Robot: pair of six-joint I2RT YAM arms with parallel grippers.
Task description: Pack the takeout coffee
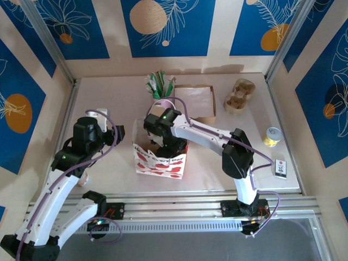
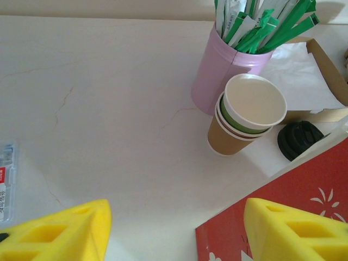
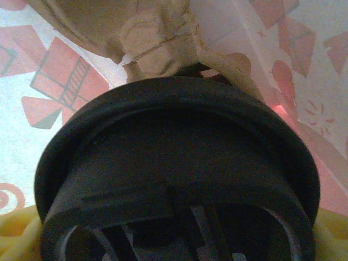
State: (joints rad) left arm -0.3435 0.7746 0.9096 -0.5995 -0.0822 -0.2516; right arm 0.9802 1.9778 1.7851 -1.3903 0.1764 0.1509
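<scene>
Yellow fingers (image 3: 13, 239) of the right gripper (image 3: 174, 242) spread wide, clasping the takeout coffee (image 3: 174, 157) by its round black lid, inside the red-patterned gift bag (image 3: 43, 81), left gripper (image 2: 176, 234) released, fingers apart and free

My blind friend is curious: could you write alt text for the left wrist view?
Nested paper cups, tan outermost, stand on a pale table beside a pink tub of green packets, a loose black lid nearby. The left gripper, yellow fingers apart and empty, frames the bottom edge, with a red bag lower right.
</scene>
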